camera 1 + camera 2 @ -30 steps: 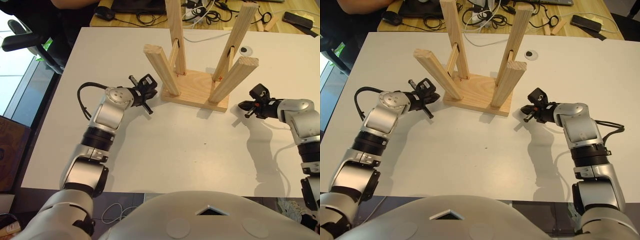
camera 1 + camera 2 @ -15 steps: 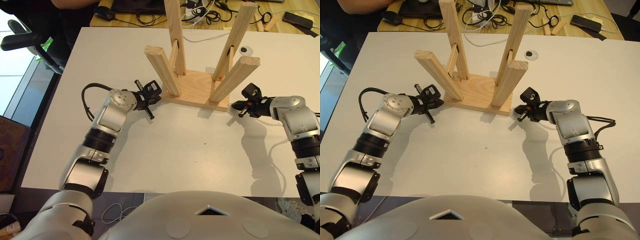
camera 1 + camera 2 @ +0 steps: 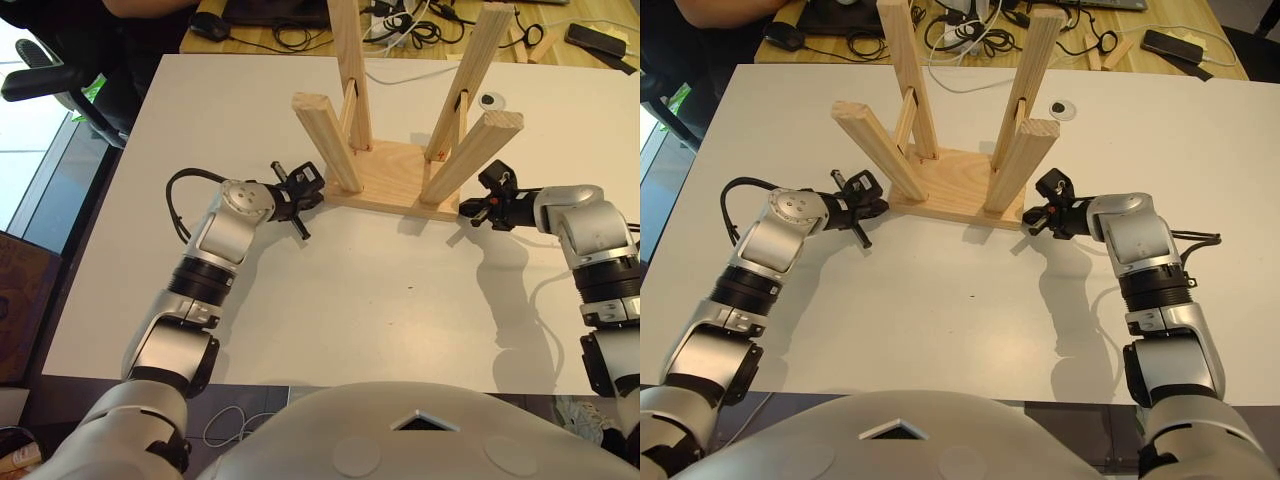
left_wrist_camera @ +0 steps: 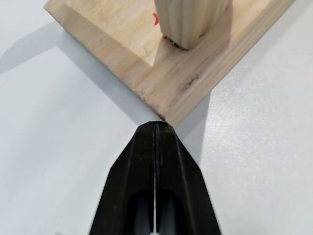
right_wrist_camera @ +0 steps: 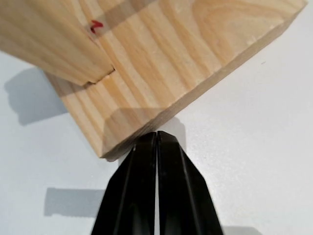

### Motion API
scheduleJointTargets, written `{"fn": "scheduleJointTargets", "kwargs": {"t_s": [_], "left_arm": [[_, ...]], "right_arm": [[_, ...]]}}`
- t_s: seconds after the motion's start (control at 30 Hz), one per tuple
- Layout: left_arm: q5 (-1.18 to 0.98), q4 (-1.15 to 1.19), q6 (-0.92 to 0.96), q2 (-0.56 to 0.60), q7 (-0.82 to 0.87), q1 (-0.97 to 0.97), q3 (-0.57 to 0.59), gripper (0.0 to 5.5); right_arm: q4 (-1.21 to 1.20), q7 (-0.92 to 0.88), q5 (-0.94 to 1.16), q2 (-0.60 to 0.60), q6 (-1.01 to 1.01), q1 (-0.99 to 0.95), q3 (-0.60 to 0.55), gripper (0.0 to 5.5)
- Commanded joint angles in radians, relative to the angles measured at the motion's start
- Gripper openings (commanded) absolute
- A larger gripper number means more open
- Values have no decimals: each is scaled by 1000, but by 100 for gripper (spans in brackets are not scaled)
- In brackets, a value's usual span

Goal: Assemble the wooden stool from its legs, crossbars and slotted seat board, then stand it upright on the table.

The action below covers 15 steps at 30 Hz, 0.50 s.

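The wooden stool stands upside down at the table's far middle. Its seat board [image 3: 390, 182] lies flat on the white table [image 3: 330, 290], and its legs [image 3: 326, 140] point up and splay outward. My left gripper [image 3: 318, 192] is shut and empty, its tip touching or nearly touching the board's left near corner [image 4: 161, 110]. My right gripper [image 3: 467, 210] is also shut and empty, its tip at the board's right near corner [image 5: 110, 147]. A leg [image 5: 49, 39] is set into the board close to that corner.
A small white disc with a black spot [image 3: 491, 100] lies on the table behind the stool. Beyond the far edge is a wooden desk with cables [image 3: 400, 22], a mouse [image 3: 210, 27], a phone [image 3: 598, 40] and loose wood pieces [image 3: 532, 42]. An office chair [image 3: 50, 80] stands at the left.
Both shut grippers closed in on the seat board. The left moved right to its left corner. The right moved left to its right corner.
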Motion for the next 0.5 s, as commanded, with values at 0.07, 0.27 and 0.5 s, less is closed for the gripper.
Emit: {"fn": "scheduleJointTargets", "kwargs": {"t_s": [0.07,0.27,0.5], "left_arm": [[-44,-64,7,-17,-45,23,5,0],[-33,-95,12,-3,-43,53,5,0],[23,-62,-11,5,9,37,-6,0]], "right_arm": [[-72,43,34,-26,23,26,-12,7],[-86,30,30,-54,34,50,-22,7],[-80,44,9,-83,71,51,14,7]]}}
